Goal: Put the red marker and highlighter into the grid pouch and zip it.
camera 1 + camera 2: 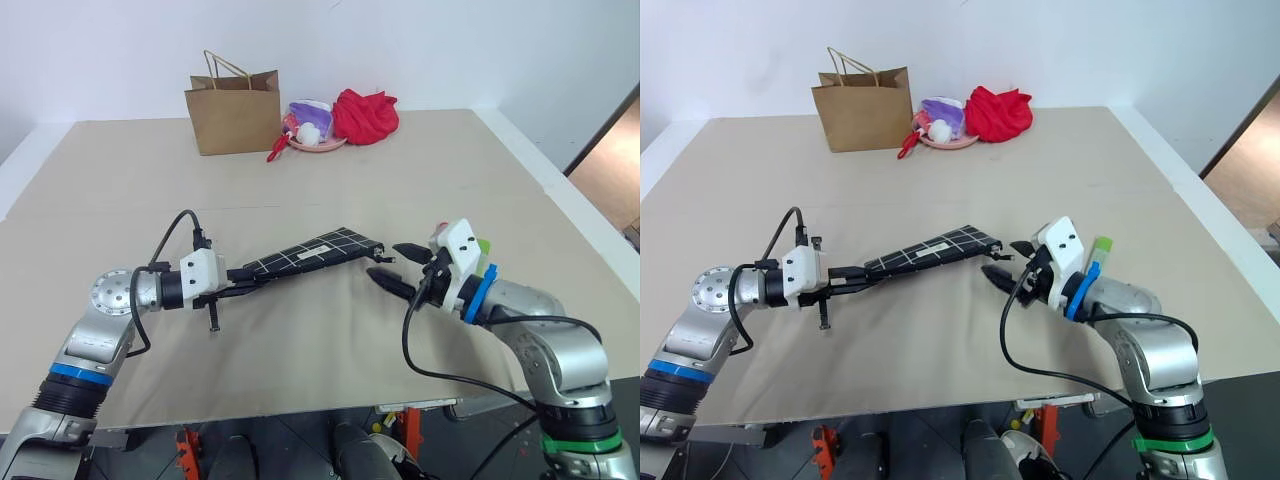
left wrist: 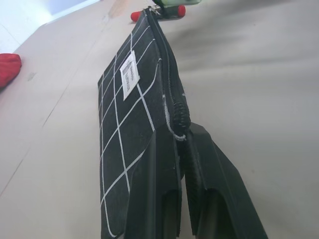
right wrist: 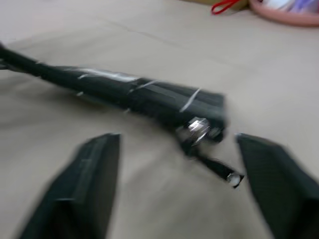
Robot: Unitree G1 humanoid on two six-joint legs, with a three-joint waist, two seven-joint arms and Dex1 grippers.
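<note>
Holding the grid pouch (image 1: pixel 305 252) by its near-left end, my left gripper (image 2: pixel 180 164) is clamped tight on the zipper edge, keeping it off the table (image 1: pixel 420 170). My right gripper (image 1: pixel 392 266) is spread wide and empty, just beside the zipper pull (image 3: pixel 199 127). The red marker (image 2: pixel 157 12) and highlighter (image 1: pixel 482 246) lie outside. I risk zipping it empty, or the pouch twisting loose.
</note>
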